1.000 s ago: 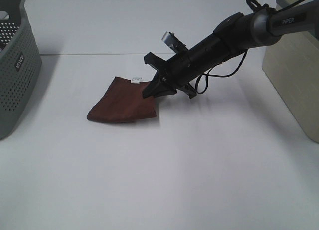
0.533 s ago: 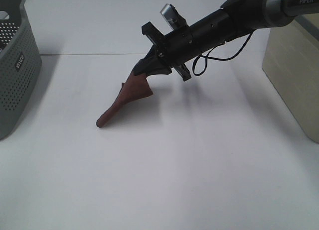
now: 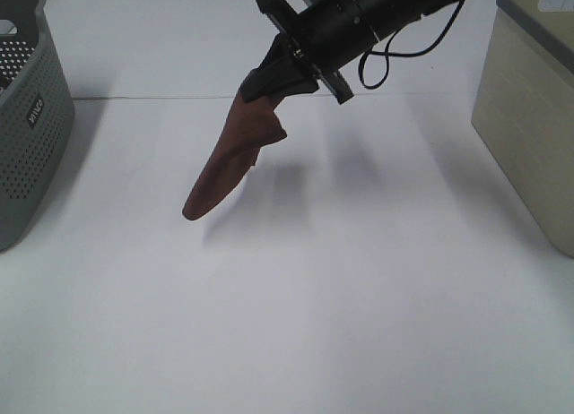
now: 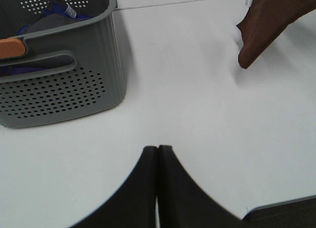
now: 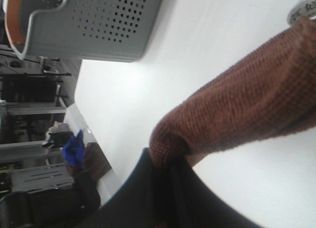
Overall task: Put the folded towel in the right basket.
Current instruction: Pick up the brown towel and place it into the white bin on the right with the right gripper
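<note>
Carrying step: the right claw [image 3: 280, 76] pinches the brown towel [image 3: 231, 159] by one end, and it hangs above the white surface [image 3: 359, 297] near the far edge. The next move, I judge, is a sweep to the beige right basket [image 3: 525, 118] at the right edge, clearing its rim. The left claw [image 4: 158, 161] is pressed together, empty. A grey left basket [image 3: 36, 136] stands at the left edge, and there is dim shelving [image 5: 29, 109] beyond.

A white table [image 3: 359, 324] under bright, even light, with dark metal shelving [image 5: 29, 109] beyond its edge.
</note>
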Controlling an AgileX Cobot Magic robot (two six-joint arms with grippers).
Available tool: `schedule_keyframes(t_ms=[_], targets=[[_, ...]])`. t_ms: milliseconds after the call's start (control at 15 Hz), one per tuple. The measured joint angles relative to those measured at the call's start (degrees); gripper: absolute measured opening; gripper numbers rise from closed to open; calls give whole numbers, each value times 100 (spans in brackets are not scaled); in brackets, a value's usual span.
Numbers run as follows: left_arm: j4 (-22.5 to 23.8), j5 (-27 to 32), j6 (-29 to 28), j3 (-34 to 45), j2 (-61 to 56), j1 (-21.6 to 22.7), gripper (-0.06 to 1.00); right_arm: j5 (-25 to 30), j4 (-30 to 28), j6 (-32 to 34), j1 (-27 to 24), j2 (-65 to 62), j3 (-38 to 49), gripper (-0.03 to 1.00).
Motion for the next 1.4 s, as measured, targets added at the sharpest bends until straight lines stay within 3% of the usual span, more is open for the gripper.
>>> schedule_keyframes(t_ms=[400,600,667,733,1067,1400], targets=[[0,0,0,0,0,0,0,229,-2515,1364,0,-40,-2252,4],[0,0,0,0,0,0,0,241,-3415,1495,0,-57,-2424,4],[0,0,0,0,0,0,0,241,-4091,1501,0,-52,-2424,4],[0,0,0,0,0,0,0,246,-4383,1501,0,-57,-2424,4],[0,0,0,0,0,0,0,252,-5621,1427,0,-424,-2424,4],[0,0,0,0,0,0,0,269,-6022,1644,-195,-642,-2424,4]])
